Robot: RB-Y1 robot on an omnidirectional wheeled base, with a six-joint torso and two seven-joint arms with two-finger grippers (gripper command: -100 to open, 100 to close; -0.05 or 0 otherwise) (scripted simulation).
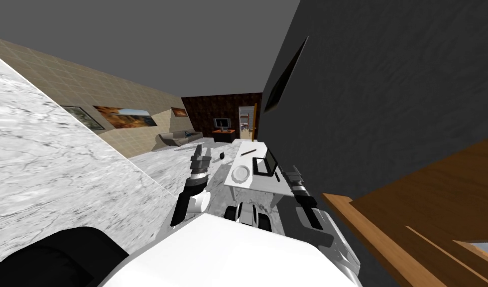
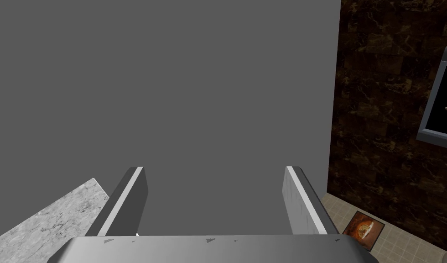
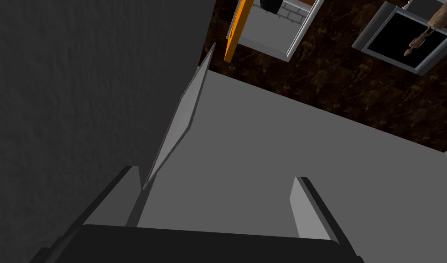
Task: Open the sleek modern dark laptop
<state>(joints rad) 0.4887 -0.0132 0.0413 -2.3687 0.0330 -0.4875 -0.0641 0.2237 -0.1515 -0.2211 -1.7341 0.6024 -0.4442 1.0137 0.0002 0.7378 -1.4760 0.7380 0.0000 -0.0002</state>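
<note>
The dark laptop (image 1: 264, 164) sits on a small white table (image 1: 255, 185) against the dark wall, its lid standing up from the base. My right gripper (image 1: 292, 175) hovers just right of the laptop, beside the table's near corner; in the right wrist view it (image 3: 215, 201) is open, with nothing between its fingers (image 3: 309, 207). My left gripper (image 1: 202, 153) is raised to the left of the table, over the floor, and in the left wrist view it (image 2: 215, 201) is open and empty.
A white plate (image 1: 240, 173) lies on the table left of the laptop, and a dark pen (image 1: 248, 151) lies farther back. A small dark object (image 1: 221, 156) rests on the marble floor. A wooden door (image 1: 427, 209) stands close at the right. A sofa (image 1: 177, 138) is far back.
</note>
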